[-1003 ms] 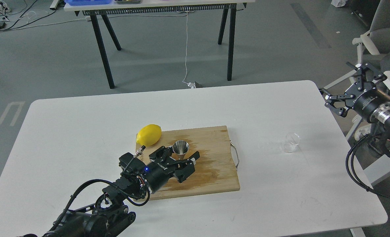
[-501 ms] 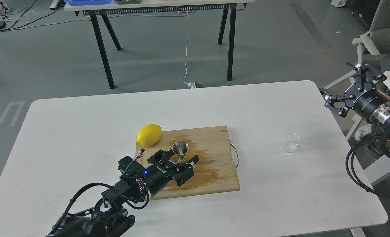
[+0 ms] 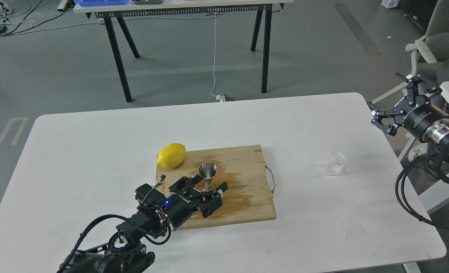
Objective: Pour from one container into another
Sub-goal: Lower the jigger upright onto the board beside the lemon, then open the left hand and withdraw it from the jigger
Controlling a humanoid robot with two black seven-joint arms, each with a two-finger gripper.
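The steel jigger (image 3: 208, 172) stands upright on the wooden cutting board (image 3: 247, 204), near its middle. My left gripper (image 3: 204, 184) lies low over the board just in front of the jigger. It is open, with one finger on each side of the jigger's foot and a gap to each. The clear glass cup (image 3: 335, 163) sits alone on the white table, far to the right of the board. My right gripper (image 3: 393, 99) hangs open beyond the table's right edge, above and behind the cup, holding nothing.
A yellow lemon (image 3: 171, 155) rests at the board's back left corner. The board has a dark wet stain and a metal handle (image 3: 271, 182) on its right side. A chair and a second table stand off to the right; a black-legged table stands behind.
My left gripper has moved slightly lower. The right gripper has barely moved.
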